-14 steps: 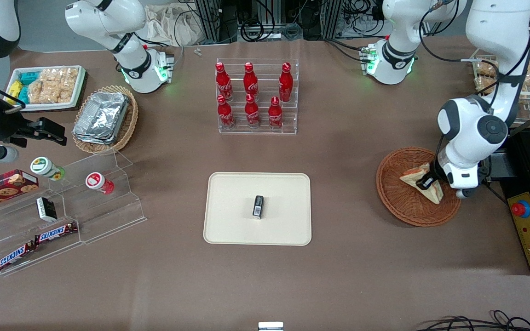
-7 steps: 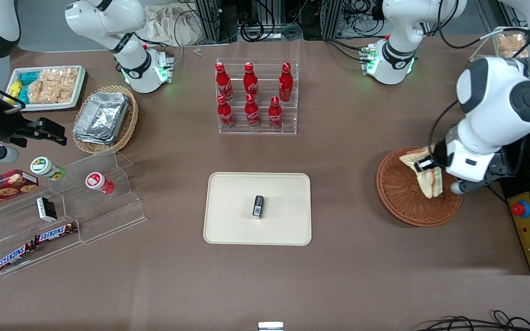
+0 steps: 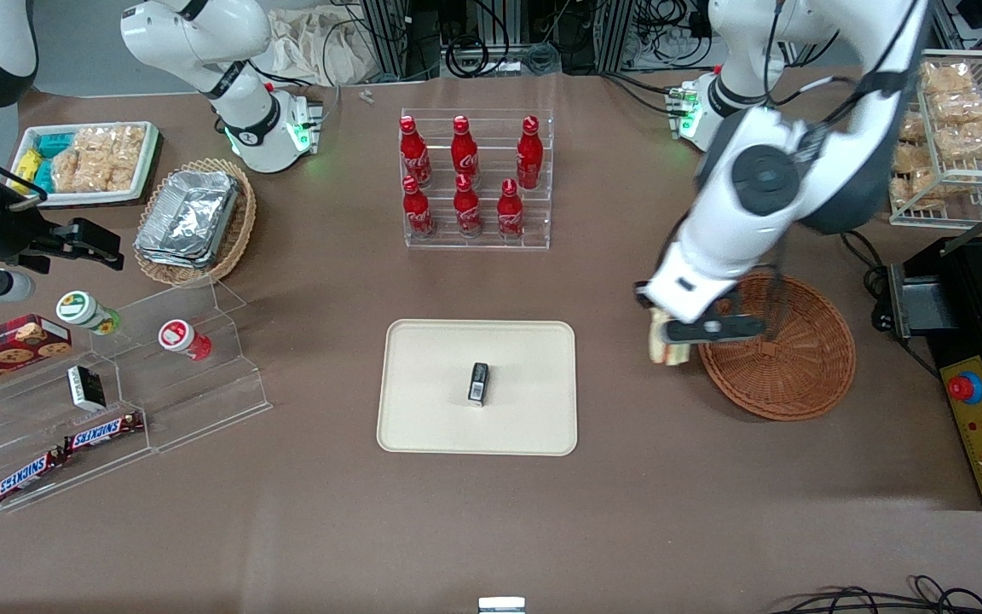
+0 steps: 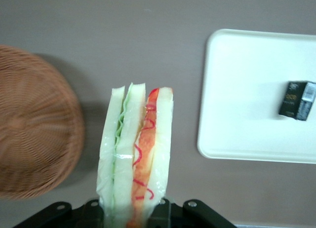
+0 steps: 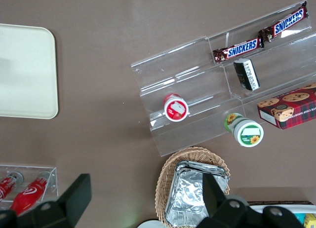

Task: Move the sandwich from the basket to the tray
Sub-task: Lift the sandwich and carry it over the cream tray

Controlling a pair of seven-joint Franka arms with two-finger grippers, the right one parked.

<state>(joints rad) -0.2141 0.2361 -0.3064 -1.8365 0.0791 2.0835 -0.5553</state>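
Note:
My left gripper (image 3: 670, 341) is shut on the sandwich (image 3: 660, 344), a pale bread wedge with red-orange filling. It hangs above the table between the reddish-brown wicker basket (image 3: 785, 375) and the cream tray (image 3: 534, 418), just past the basket's rim. In the left wrist view the sandwich (image 4: 136, 156) stands on edge between the jaws of the gripper (image 4: 133, 213), with the basket (image 4: 34, 124) on one side and the tray (image 4: 237, 99) on the other. The basket holds nothing.
A small black packet (image 3: 478, 382) lies in the middle of the tray. A clear rack of red bottles (image 3: 474, 183) stands farther from the camera than the tray. A black box with a red button (image 3: 973, 409) sits beside the basket.
The left arm has lifted the sandwich out of the basket and swung it sideways over the rim toward the tray. The basket is now empty.

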